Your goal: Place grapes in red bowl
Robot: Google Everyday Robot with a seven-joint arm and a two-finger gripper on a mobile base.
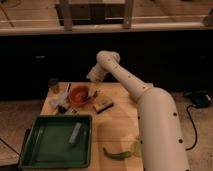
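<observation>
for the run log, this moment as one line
gripper: at rim of small round orange-red bowl | grapes: cannot make out | rectangular green tray: nearer camera than bowl

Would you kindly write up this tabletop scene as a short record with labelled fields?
surface: light wooden table
target: small round orange-red bowl, far left part of the table
claw: claw, low beside the bowl's right edge
tray: rectangular green tray, near left, holding a clear pale object
other items: small dark cup; flat brown block; curved green item
grapes: cannot be made out
</observation>
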